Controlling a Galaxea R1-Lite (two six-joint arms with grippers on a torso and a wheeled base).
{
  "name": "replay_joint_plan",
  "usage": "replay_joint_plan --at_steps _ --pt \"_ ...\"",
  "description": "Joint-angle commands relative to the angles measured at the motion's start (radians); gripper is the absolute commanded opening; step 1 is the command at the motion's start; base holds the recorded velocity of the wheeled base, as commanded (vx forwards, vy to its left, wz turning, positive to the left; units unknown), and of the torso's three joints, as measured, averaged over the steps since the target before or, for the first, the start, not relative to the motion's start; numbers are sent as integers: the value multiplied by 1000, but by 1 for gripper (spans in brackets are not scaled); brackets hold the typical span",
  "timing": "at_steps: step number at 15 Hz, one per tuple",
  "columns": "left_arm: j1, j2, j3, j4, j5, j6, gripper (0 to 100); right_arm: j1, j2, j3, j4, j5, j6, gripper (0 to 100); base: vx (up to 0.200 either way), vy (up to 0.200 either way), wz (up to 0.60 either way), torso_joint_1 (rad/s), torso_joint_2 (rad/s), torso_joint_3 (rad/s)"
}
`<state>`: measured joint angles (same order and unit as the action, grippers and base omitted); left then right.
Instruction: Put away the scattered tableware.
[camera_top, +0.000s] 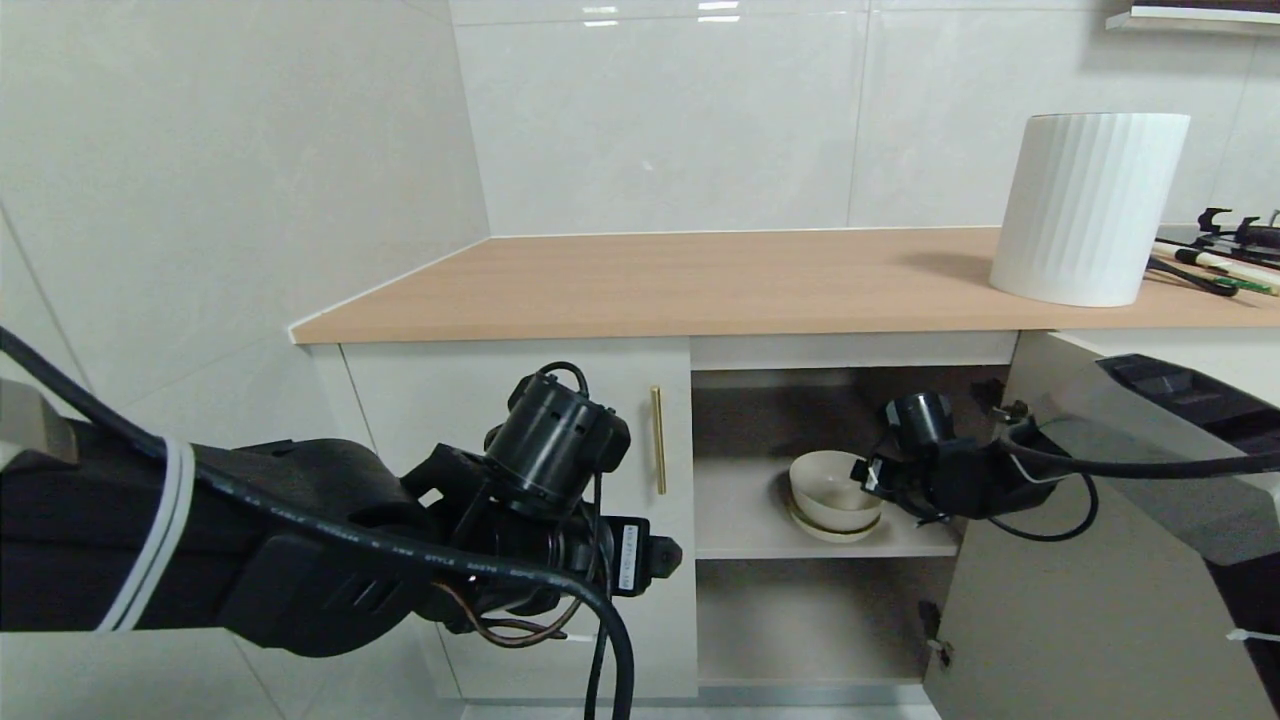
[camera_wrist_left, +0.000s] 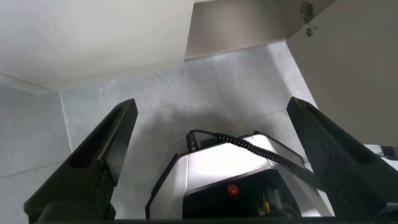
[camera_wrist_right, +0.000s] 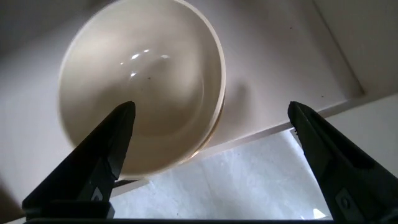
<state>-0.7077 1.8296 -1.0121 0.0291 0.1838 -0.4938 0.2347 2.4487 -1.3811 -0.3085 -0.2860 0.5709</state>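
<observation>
In the head view, a cream bowl (camera_top: 833, 490) was seen at about 4 o'clock from the middle, inside the open half of a cupboard (camera_top: 850, 350). It was set on the middle shelf (camera_top: 905, 545), and a flatter dish (camera_top: 832, 530) was seen under it, touching it. The right gripper (camera_top: 868, 478) was held just beside the bowl, at its 3 o'clock side. In the right wrist view its fingers (camera_wrist_right: 112, 149) were spread wide and nothing was gripped between them. Whether the rim was touched could not be told. The left gripper (camera_wrist_left: 211, 106) was held at about 6 o'clock in the head view, in front of the closed door (camera_top: 420, 400). Its fingers (camera_wrist_left: 106, 149) were also spread wide, with nothing between them.

The bowl was judged to be already put away, so this part of the task seemed done. Only the taking of the right arm out of the cupboard appeared to be left here. On the counter (camera_top: 700, 280), a white ribbed container (camera_top: 1085, 205) was standing at 2 o'clock, and some long utensils (camera_top: 1215, 265) were lying at 3 o'clock. If these were counted as tableware, they were not yet stored. The open door (camera_top: 1060, 620), at 4 o'clock, was also not yet closed.
</observation>
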Motion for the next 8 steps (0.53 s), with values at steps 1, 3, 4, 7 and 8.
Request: replay_joint_plan --at_steps 1,3,4,7,8 --pt "5 -41 1 2 0 0 100 26 -102 70 -1 5 1 100 0 0 0 0 0 0" --pt "34 -110 12 2 0 -2 100 58 -234 171 2 7 -8 100 0 0 0 0 0 0" --pt "48 -151 29 2 0 -2 100 80 -313 238 2 8 -20 100 0 0 0 0 0 0" --pt "94 -289 67 3 -4 0 100 164 -501 372 26 41 -54 100 0 0 0 0 0 0" --pt "105 -380 78 9 -6 0 100 227 -634 438 117 47 -60 100 0 0 0 0 0 0"
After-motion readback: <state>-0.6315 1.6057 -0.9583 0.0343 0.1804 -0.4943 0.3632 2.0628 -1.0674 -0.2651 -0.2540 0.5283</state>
